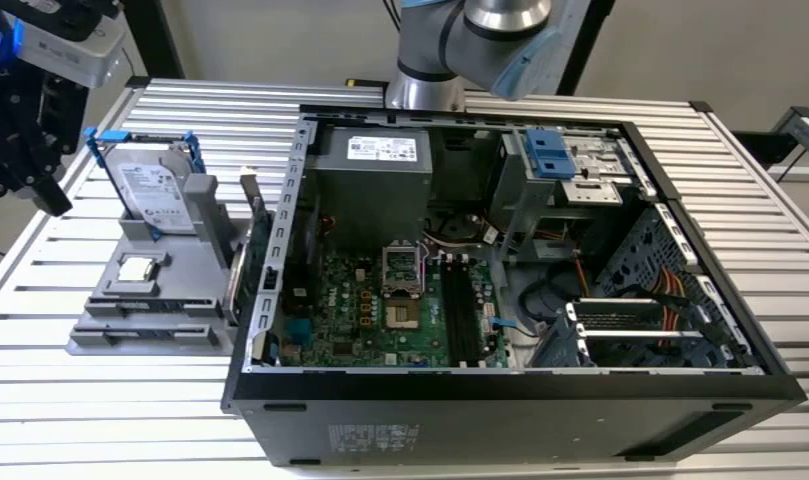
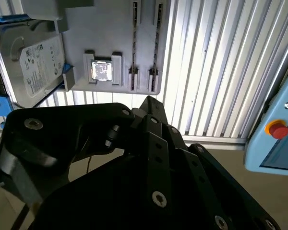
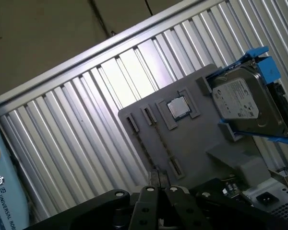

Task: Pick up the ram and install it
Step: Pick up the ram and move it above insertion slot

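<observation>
The ram (image 1: 239, 282) stands on its long edge in a slot of the grey holder (image 1: 144, 320), on the side nearest the exterior camera. In the first wrist view the ram (image 3: 161, 143) is a thin dark line across the holder (image 3: 201, 143). My black gripper (image 1: 31, 195) hangs high at the exterior view's left, above and beyond the holder and apart from the ram. Its fingertips meet in both wrist views (image 3: 157, 176) (image 2: 149, 101), with nothing between them. The motherboard's long black memory slots (image 1: 460, 315) lie inside the case.
A silver hard drive (image 1: 157, 190) in a blue frame stands upright on the holder, and a small square CPU chip (image 1: 137, 268) lies beside it. A pendant with a red button (image 2: 277, 129) sits off the ribbed table's edge. The arm's base (image 1: 438, 60) rises behind the case.
</observation>
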Controlling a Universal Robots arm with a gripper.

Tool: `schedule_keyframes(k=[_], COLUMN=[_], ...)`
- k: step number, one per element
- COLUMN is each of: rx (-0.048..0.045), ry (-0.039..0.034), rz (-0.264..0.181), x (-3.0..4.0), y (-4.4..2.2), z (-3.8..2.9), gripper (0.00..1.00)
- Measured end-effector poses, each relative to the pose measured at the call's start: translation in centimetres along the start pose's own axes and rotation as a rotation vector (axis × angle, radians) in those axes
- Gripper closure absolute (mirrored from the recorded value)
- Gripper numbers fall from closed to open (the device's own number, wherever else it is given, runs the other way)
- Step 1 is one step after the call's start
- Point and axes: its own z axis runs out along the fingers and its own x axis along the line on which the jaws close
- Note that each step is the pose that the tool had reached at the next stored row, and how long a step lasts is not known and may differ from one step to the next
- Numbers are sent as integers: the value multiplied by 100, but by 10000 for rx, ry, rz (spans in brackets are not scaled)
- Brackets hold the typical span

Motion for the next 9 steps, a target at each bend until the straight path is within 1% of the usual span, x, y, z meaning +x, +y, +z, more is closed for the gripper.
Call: schedule_keyframes(k=[9], rx=[-7], ry=[39], rz=[-821], x=[0], y=[0], z=[0], gripper=[100])
